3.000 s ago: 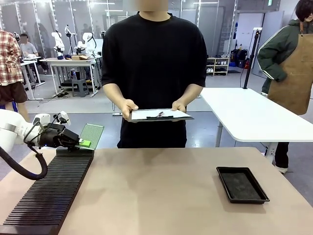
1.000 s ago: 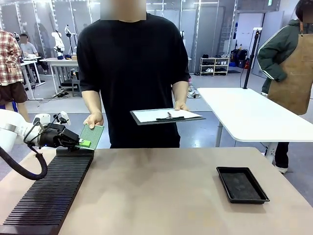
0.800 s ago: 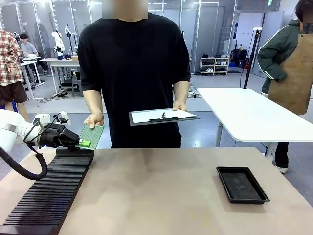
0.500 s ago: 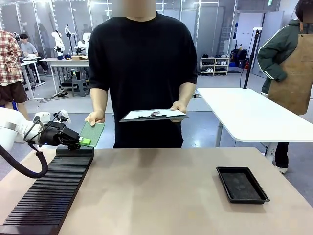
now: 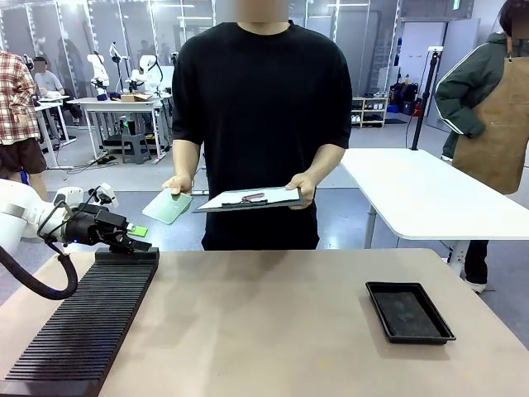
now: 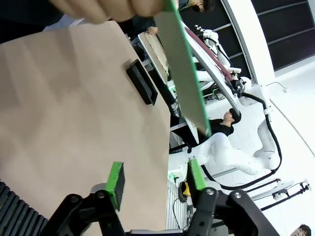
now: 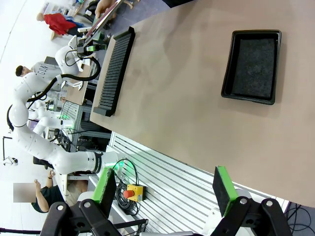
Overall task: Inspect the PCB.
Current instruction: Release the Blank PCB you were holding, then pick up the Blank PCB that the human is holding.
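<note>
Beyond tan table [image 5: 273, 331], holding the PCB [image 5: 167, 207] in a person's hand [image 5: 177, 184], off the surface, just beside a clipboard [image 5: 248, 198]. Hovering over the far end of the slotted rack [image 5: 83, 322]: left gripper [image 5: 132, 236], jaws standing apart, gripping nothing. Showing in left wrist view what front view is hiding: PCB edge-on, clear of both green pads. Showing in right wrist view: right gripper [image 7: 163, 189] spread wide, empty, black tray [image 7: 253, 66] beyond.

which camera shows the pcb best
The front view: the PCB shows its green face, held in the person's hand beside the clipboard. The left wrist view sees it steeply slanted, close up. The right wrist view is too distant to tell.
</note>
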Action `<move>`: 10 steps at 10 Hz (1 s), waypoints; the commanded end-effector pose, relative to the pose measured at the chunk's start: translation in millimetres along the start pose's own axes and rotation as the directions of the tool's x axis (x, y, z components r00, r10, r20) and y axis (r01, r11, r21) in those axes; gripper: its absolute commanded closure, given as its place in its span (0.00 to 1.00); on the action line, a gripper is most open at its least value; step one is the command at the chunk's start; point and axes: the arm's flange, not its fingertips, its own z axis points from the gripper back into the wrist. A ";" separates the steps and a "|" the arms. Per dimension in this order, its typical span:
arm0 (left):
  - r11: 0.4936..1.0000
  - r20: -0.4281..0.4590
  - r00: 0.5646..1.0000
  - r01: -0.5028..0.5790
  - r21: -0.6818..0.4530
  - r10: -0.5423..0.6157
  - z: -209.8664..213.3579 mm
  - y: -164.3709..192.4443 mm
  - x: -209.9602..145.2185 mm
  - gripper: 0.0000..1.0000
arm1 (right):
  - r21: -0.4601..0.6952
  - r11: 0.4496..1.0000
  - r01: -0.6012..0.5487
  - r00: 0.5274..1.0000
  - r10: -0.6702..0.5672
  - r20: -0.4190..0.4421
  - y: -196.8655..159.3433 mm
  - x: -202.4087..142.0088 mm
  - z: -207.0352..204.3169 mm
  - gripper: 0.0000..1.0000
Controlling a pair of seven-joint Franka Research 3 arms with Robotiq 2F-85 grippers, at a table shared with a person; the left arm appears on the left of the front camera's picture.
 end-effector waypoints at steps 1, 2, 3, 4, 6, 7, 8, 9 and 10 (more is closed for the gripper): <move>1.000 -0.028 1.000 -0.011 -0.007 0.011 3.4 -2.2 -1.7 0.00 | 0.013 1.000 -0.019 1.000 0.019 0.006 0.6 0.6 1.3 0.00; 1.000 -0.028 1.000 -0.010 -0.024 0.009 4.7 -3.0 -3.4 0.00 | 0.013 1.000 -0.019 1.000 0.019 0.006 0.6 0.6 1.3 0.00; 1.000 -0.023 1.000 -0.001 -0.018 0.000 6.1 -3.8 -4.7 0.06 | 0.013 1.000 -0.019 1.000 0.019 0.006 0.6 0.6 1.3 0.00; 1.000 -0.027 1.000 -0.002 -0.007 0.002 6.9 -1.9 -9.1 0.00 | 0.013 1.000 -0.019 1.000 0.019 0.006 0.6 0.6 1.3 0.00; 0.997 0.012 1.000 0.015 -0.075 -0.014 6.8 4.1 -26.4 0.00 | 0.013 1.000 -0.019 1.000 0.019 0.006 0.6 0.6 1.3 0.00; 1.000 -0.005 1.000 -0.009 0.002 0.009 4.8 2.6 -6.0 0.00 | 0.013 1.000 -0.019 1.000 0.019 0.006 0.6 0.6 1.3 0.00; 1.000 -0.005 1.000 -0.009 0.002 0.009 4.8 2.6 -6.0 0.00 | 0.013 1.000 -0.019 1.000 0.019 0.006 0.6 0.6 1.3 0.00; 1.000 -0.005 1.000 -0.009 0.002 0.009 4.8 2.6 -6.0 0.00 | 0.013 1.000 -0.019 1.000 0.019 0.006 0.6 0.6 1.3 0.00; 1.000 -0.005 1.000 -0.009 0.002 0.009 4.8 2.6 -6.0 0.00 | 0.013 1.000 -0.019 1.000 0.019 0.006 0.6 0.6 1.3 0.00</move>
